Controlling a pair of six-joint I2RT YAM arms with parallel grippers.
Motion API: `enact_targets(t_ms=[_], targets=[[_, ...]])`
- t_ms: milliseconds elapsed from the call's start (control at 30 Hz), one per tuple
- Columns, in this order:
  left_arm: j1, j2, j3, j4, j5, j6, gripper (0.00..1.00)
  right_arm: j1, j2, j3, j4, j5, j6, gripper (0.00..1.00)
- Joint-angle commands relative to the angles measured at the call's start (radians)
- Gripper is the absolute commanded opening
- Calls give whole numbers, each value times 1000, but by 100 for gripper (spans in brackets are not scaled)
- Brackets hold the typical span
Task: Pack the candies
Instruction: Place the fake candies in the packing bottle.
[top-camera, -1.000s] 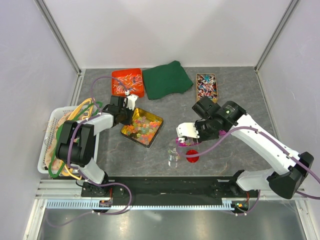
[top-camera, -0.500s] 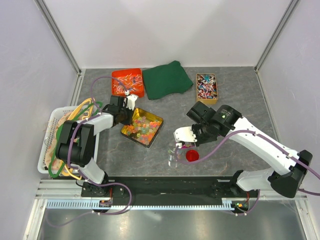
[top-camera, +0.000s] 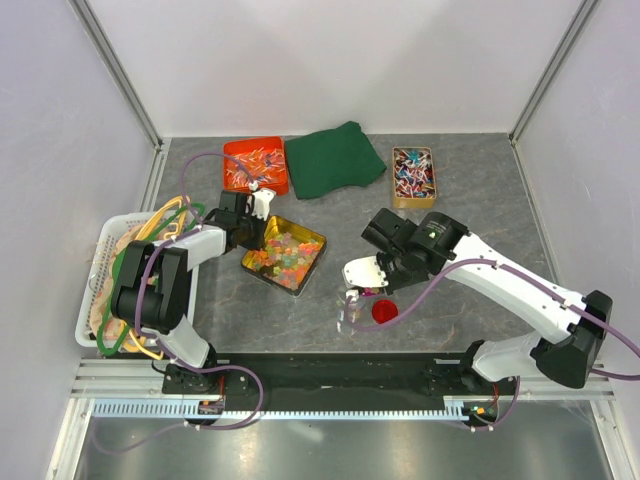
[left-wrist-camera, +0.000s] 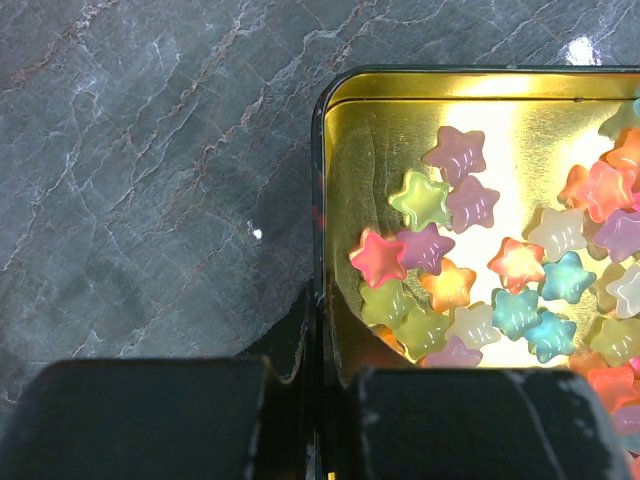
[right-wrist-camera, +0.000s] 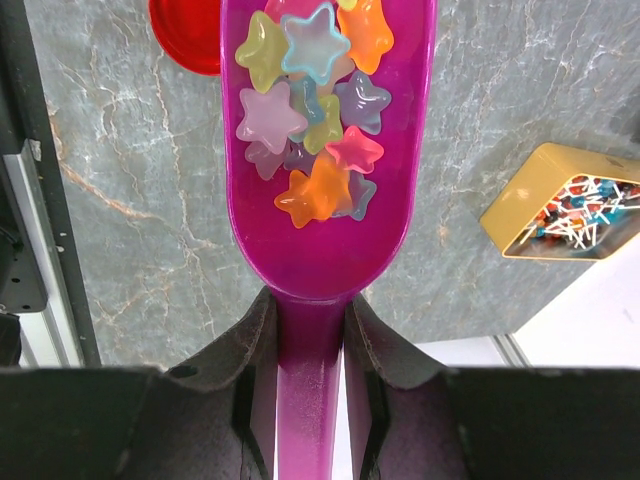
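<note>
A gold tin (top-camera: 309, 237) holds star-shaped candies (top-camera: 284, 256) in orange, yellow, pink and green. My left gripper (top-camera: 243, 232) is shut on the tin's left wall (left-wrist-camera: 320, 200), with the candies (left-wrist-camera: 440, 250) just to the right of its fingers. My right gripper (right-wrist-camera: 310, 310) is shut on the handle of a magenta scoop (right-wrist-camera: 320, 250) that carries several candies (right-wrist-camera: 310, 130). In the top view the scoop (top-camera: 357, 291) hangs beside a small clear jar (top-camera: 348, 310) and a red lid (top-camera: 384, 311). The scoop's front end runs out of the right wrist view.
At the back stand an orange tray of slim wrapped sweets (top-camera: 256, 164), a folded green cloth (top-camera: 335, 158) and a yellow box of twist-wrapped sweets (top-camera: 413, 175). A white basket of coloured loops (top-camera: 110, 280) sits at the left. The black base rail (top-camera: 340, 372) runs along the near edge.
My right arm has turned the loaded scoop a little, beside the clear jar and red lid. The left arm and the tin have not moved.
</note>
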Motion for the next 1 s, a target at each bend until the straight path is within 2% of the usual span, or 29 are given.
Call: enact_targets(t_ms=[0, 967], targets=[[11, 3, 30, 27, 37, 12, 2, 18, 16, 53, -46, 51, 15, 0], [23, 6, 27, 38, 45, 12, 2, 106, 48, 90, -109, 173, 35, 0]])
